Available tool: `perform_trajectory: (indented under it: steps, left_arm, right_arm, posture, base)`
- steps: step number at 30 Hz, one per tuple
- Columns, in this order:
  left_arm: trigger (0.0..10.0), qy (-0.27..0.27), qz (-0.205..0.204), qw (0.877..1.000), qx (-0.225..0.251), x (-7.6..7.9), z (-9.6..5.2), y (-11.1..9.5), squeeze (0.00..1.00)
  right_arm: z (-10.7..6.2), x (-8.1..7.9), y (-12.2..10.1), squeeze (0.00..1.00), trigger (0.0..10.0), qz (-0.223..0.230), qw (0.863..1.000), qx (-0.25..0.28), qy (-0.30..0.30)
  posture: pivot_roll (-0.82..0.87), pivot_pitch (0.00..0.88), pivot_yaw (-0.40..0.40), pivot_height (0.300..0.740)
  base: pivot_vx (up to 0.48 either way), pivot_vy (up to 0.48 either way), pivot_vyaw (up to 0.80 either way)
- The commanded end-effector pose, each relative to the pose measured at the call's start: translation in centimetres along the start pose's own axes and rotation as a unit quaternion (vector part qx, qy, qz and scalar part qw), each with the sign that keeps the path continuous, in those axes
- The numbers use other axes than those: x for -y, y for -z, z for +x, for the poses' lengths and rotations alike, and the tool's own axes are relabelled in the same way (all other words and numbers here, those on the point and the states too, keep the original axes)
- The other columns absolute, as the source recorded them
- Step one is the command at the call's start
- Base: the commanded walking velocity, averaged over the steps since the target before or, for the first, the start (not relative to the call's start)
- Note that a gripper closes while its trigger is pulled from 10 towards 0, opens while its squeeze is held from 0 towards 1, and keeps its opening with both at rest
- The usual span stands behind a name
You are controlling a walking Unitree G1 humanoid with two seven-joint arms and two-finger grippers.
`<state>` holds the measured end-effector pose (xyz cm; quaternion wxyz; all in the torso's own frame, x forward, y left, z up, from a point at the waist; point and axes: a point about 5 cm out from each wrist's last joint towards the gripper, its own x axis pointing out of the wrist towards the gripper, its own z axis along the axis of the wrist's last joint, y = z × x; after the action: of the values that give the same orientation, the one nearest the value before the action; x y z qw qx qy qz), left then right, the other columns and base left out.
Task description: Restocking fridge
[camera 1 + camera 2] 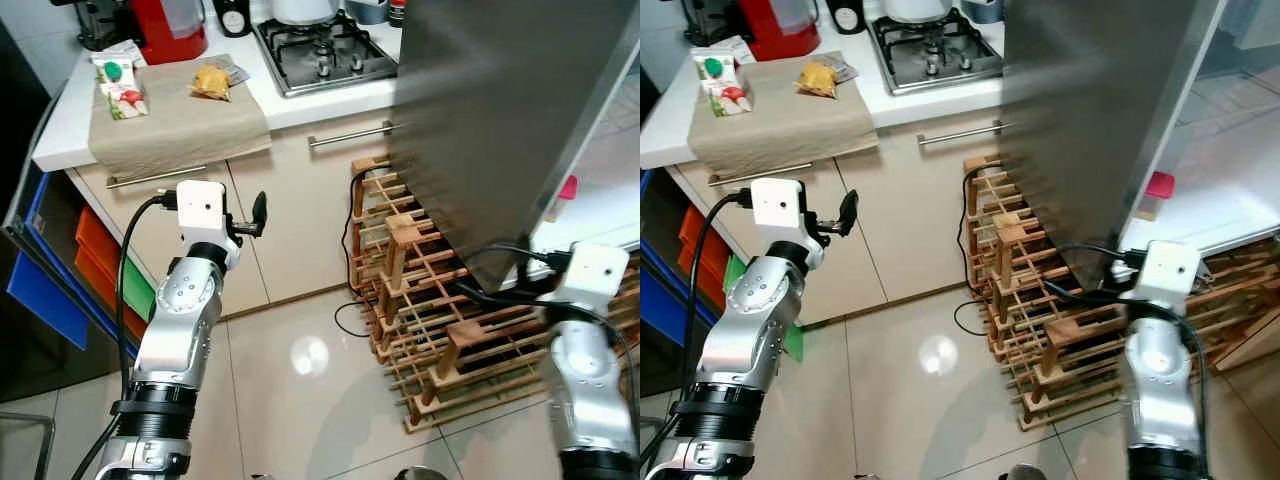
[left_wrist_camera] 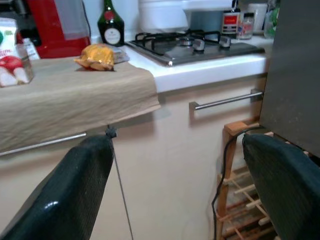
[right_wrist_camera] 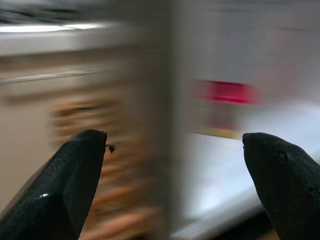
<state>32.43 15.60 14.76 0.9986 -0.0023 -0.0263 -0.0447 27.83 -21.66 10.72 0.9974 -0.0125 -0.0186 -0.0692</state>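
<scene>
Left tool was raised at lower left, fingers wide and empty, aimed at the desk. Right tool, lower right, was also wide and empty, facing the opened fridge door, probably to load it. Wooden rack stood beneath. Farther off, upper left, cartons and a snack bag lay on a cloth, likely awaiting restocking.

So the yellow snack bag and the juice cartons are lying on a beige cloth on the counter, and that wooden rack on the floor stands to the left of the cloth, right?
Not quite. The yellow snack bag and the juice cartons do lie on the beige cloth on the counter, but the wooden rack stands on the floor to the right of the cloth, beside the open fridge door. The left eye view shows this.
</scene>
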Motion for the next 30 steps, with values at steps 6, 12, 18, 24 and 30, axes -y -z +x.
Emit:
perform_trajectory:
  steps: [6,12,18,24,30]
  left_arm:
    - [10.0,-0.004,0.005,1.000,0.008,-0.4,-0.1,-0.4,0.00]
    - [10.0,-0.011,0.005,1.000,0.003,-0.4,-0.1,-0.2,0.00]
    - [10.0,0.009,0.007,1.000,0.004,0.5,0.3,-0.3,0.00]
    - [10.0,0.028,0.010,0.999,0.027,0.8,1.2,-1.5,0.00]
    - [10.0,0.049,0.021,0.998,0.039,0.9,2.0,-2.1,0.00]
  right_arm:
    - [1.0,-6.1,-2.0,0.00,10.0,0.047,0.989,0.034,-0.138]
    - [0.9,-6.4,-2.1,0.00,10.0,0.048,0.986,0.028,-0.159]
    - [1.7,-6.2,-2.6,0.00,10.0,0.038,0.987,0.041,-0.151]
    - [2.0,-6.2,-2.4,0.00,10.0,0.026,0.990,0.032,-0.132]
    - [1.7,-6.7,-2.2,0.00,10.0,0.017,0.991,0.040,-0.127]
  posture:
    - [-0.10,0.000,0.097,0.740]
    - [-0.10,0.000,0.084,0.740]
    - [-0.10,0.000,0.078,0.740]
    - [-0.10,0.000,0.079,0.740]
    - [-0.10,0.000,0.087,0.740]
  base:
    - [0.000,0.387,0.66]
    - [0.000,0.000,0.66]
    - [0.000,0.000,0.63]
    - [0.397,0.000,0.00]
    - [0.480,0.000,0.00]
